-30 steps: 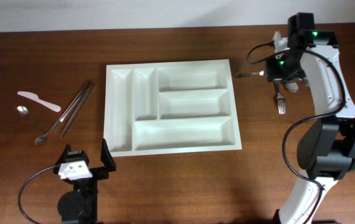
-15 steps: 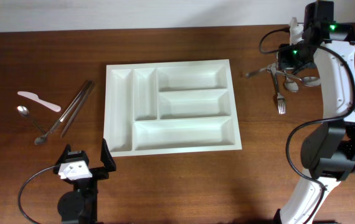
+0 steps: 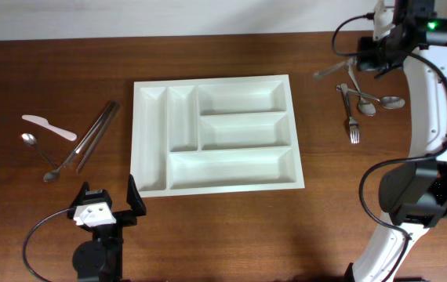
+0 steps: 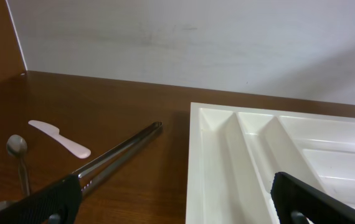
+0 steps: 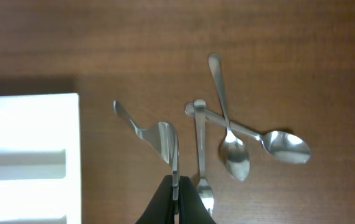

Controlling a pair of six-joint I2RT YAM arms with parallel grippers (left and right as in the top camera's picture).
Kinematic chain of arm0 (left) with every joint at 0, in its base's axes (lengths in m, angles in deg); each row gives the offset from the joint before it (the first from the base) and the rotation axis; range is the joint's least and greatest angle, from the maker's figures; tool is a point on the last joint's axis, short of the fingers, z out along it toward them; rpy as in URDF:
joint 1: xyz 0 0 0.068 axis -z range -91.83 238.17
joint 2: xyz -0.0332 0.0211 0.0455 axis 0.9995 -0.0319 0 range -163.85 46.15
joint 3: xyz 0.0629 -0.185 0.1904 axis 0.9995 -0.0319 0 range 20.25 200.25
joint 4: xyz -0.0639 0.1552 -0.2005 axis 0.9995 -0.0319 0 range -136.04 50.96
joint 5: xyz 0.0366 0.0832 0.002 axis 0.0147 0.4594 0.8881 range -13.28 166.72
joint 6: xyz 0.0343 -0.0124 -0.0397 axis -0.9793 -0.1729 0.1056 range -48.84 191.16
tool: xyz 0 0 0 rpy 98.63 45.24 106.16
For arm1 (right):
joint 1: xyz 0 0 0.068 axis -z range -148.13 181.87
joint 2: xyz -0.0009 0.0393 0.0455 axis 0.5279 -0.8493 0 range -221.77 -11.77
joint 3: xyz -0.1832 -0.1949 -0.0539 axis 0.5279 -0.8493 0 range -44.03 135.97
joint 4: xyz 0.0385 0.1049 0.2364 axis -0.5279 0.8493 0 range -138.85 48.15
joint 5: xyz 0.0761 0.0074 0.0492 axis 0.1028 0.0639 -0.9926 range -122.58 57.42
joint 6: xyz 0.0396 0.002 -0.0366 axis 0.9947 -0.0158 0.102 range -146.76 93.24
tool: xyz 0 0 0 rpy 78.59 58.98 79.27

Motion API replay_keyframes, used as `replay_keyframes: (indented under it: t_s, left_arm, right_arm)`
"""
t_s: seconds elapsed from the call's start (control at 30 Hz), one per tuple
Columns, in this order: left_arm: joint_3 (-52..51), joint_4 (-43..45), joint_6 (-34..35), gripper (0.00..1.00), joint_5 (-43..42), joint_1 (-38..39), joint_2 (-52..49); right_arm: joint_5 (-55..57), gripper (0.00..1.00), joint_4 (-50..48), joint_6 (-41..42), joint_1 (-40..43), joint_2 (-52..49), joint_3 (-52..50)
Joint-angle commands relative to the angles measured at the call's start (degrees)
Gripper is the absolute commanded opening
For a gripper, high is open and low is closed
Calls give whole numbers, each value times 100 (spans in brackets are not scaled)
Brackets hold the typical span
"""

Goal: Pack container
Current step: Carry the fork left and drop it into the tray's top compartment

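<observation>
Lying flat at the middle of the tabletop [image 3: 208, 235], the tray [image 3: 231, 168] is seen whole only from overhead. In the left wrist view it is cut off at the right and bottom edges. In the right wrist view only one corner is caught, at the left border.

Well to the tray's right, near the far edge, the right tool [image 5: 175, 185] is clenched on a metal utensil [image 5: 141, 127], whose free end is pointed toward the tray. The gripped end is seen edge-on, so its kind cannot be made out. Just beside it, two spoons [image 5: 232, 152] are crossed on the tabletop, with a fork [image 5: 199, 134] laid against them. The fork's head is partly hidden behind the fingers.

By the tray's near left corner the left tool [image 3: 107, 202] stands released, its fingers spread wide.

Further left, tongs [image 3: 92, 137], a white knife [image 3: 49, 127] and a small spoon [image 3: 39, 155] are laid apart from the tray. In the left wrist view the near ends of the tongs and the small spoon are covered by a finger [image 4: 47, 202].
</observation>
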Motion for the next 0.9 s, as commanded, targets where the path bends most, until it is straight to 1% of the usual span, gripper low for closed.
replay_keyframes:
  t_s: [0.0, 0.27, 0.5, 0.67, 0.87]
  left_arm:
    - [-28, -9, -109, 99, -63, 24, 55]
    - [-28, -9, -109, 99, -63, 24, 55]
    - [-28, -9, -109, 99, -63, 24, 55]
    - [-28, -9, -109, 99, -63, 24, 55]
    - [-28, -9, -109, 99, -63, 24, 55]
  right_arm:
    - [-402, 4, 61, 94, 2, 39, 348]
    - [-577, 4, 142, 144, -319, 39, 385]
    - [-654, 4, 46, 170, -1014, 37, 385]
    - [-638, 4, -105, 643, -1445, 13, 378]
    - [-625, 4, -238, 879, -1812, -118, 229]
